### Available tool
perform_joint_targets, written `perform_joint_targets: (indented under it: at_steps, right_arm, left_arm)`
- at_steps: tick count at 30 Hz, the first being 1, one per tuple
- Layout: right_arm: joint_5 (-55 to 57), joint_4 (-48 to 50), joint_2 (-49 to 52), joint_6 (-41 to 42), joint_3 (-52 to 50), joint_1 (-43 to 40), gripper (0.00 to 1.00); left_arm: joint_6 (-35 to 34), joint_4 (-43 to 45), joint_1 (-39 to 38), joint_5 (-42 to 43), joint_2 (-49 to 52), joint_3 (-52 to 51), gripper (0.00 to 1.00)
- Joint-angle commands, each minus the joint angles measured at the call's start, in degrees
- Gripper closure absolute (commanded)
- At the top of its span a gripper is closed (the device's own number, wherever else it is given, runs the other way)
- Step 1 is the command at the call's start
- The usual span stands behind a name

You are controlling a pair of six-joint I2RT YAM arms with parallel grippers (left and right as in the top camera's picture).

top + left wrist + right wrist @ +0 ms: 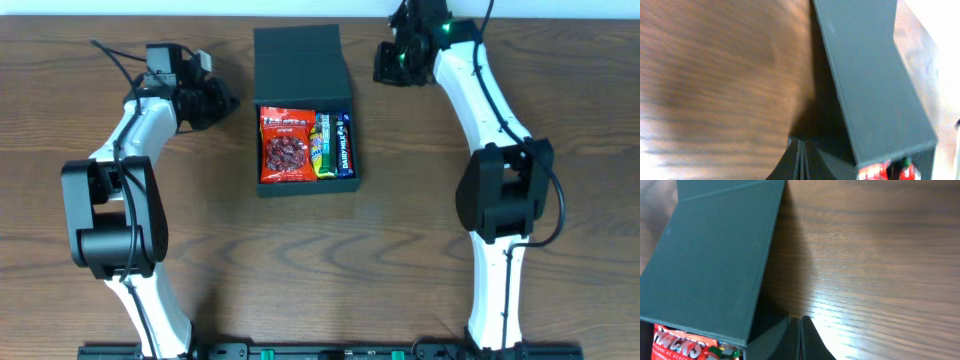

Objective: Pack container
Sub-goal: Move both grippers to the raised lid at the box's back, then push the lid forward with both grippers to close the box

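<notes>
**Both Jaws Closed, One on Each Side of the Open Container**

The left gripper (801, 150) hung over the wooden table (200, 250) with its two fingers pressed flat together and nothing between them. In its wrist view, bare tabletop lay ahead and to the left of those jaws. The container (300, 187) rose ahead and to their right. The overhead view showed a strip of table between the fingers and the box, so the two were near but apart.

The dark teal-black container sat between the two sets of jaws. Its flap lid (298, 62) stood open at the far edge, roughly level with both grippers. The open compartment lay back from the jaws, toward the arm bases. Three items lay in it side by side. A red snack packet (285, 147) was on the side nearest the left jaws, and a green and yellow bar (323, 145) was in the middle. A blue Dairy Milk bar (343, 145) was on the side nearest the right jaws.

The right gripper (800, 327) was likewise closed and empty, its fingers meeting in a single seam. The container stood ahead and to the left of these jaws. A corner of the red packet showed under the lid's edge. Bare table lay ahead and to the right.
</notes>
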Motion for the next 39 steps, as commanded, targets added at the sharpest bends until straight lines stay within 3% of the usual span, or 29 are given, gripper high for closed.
perform_joint_targets:
  at_steps: [1,8,15,34,39]
  right_arm:
    - [-5.9,3.4,0.5,2.0,-2.1,-1.7,0.99]
    - [-14.9,9.9,4.4,6.4,-2.3,-3.3,0.99]
    - [-21.4,11.3,10.7,9.8,-2.3,-4.6,0.99]
    - [-31.9,23.4,16.0,14.8,-2.3,-1.3,0.99]
    - [-38.6,31.7,16.0,14.8,-2.3,-1.1,0.99]
  left_arm:
    - [-5.6,1.1,0.6,-4.7,0.9,2.4,0.94]
    - [-8.1,-5.3,0.9,1.9,13.0,18.4,0.94]
    - [-8.1,-17.2,0.1,1.9,22.2,31.5,0.94]
    - [-8.9,-13.9,-3.1,4.7,23.7,31.8,0.94]
    - [-8.2,-11.3,-3.1,8.0,23.7,31.8,0.95]
